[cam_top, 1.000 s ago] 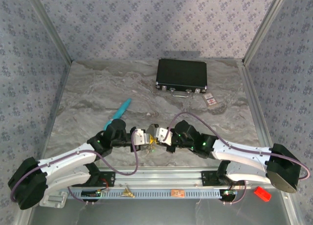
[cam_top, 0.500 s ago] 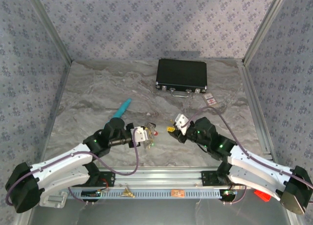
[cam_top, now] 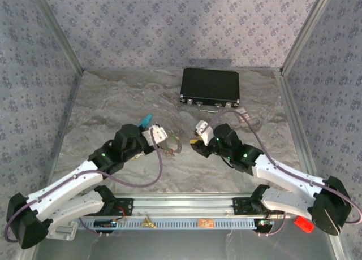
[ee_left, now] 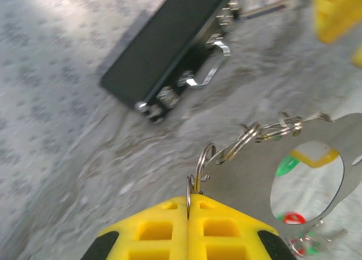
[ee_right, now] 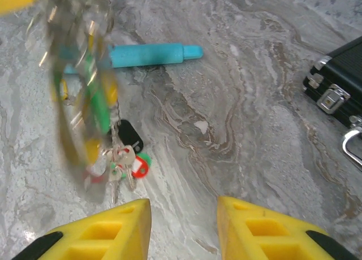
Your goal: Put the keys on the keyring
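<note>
Silver wire keyring, pinched by the left fingers, needs holding steady while the spread right fingers take small brass keys ahead-left.

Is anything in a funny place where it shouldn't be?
One thing: a small gold-coloured piece, maybe keys, lies down on the metal rail by the arm bases, off the marble table. The keyring itself hangs pinched in the left gripper, which looks normal.
</note>
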`<state>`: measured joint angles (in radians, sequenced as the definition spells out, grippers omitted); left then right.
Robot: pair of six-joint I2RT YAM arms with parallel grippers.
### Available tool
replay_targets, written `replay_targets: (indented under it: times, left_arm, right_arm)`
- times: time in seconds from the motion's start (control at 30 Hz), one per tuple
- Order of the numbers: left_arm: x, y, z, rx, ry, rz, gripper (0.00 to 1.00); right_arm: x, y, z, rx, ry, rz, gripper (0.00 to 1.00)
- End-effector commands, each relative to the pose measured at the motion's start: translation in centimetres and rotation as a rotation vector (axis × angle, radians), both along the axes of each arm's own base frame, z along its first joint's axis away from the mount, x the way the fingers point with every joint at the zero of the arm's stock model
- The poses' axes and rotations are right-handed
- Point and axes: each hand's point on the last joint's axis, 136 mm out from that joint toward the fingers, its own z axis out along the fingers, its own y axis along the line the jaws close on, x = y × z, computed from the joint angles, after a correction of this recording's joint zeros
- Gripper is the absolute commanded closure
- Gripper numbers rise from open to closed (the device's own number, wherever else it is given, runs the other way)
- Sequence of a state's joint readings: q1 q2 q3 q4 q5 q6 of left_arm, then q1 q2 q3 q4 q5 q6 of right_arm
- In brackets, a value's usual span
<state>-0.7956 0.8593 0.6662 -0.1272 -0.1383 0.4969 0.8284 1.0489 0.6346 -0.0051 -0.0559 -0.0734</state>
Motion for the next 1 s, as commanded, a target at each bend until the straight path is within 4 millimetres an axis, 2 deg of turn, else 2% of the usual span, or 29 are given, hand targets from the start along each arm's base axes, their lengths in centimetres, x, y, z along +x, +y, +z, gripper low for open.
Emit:
replay_targets:
  times: [0.0,0.1,0.2,0.33,0.47,0.5,0.53,0.7,0.97]
  left_arm:
    - [1.7,3.8,4.1,-0.097,-0.031,0.209,1.00]
    - [2.3,6.6,5.0,-0.108,-0.036,0.320,1.00]
    - [2.7,9.6,5.8,-0.122,-0.050,0.442,1.00]
    - [2.4,12.7,6.3,-0.158,-0.054,0.544,1.00]
    - [1.9,14.8,6.3,-0.166,-0.065,0.610,1.00]
    - [1.9,15.1,6.1,-0.165,-0.067,0.621,1.00]
    - [1.8,15.6,6.0,-0.168,-0.069,0.636,1.00]
    - [1.4,17.3,6.1,-0.189,-0.094,0.696,1.00]
    - [0.9,17.6,5.3,-0.257,-0.091,0.697,1.00]
  right_arm:
    - [-0.6,2.4,0.5,0.014,0.056,0.076,0.63]
    - [-1.5,5.1,-0.7,-0.024,0.106,0.164,0.62]
    - [-1.1,7.5,-1.6,-0.053,0.157,0.171,0.63]
    - [-1.3,12.3,-2.3,-0.036,0.308,0.191,0.61]
    - [-3.4,16.7,-4.9,-0.133,0.264,0.422,0.61]
    - [-3.7,18.1,-4.1,-0.125,0.214,0.504,0.61]
    - [-4.1,18.9,-4.5,-0.136,0.175,0.581,0.61]
    - [-4.5,20.3,-7.8,-0.252,0.037,0.859,0.63]
    - [-3.6,22.9,-11.0,-0.301,-0.093,1.024,0.63]
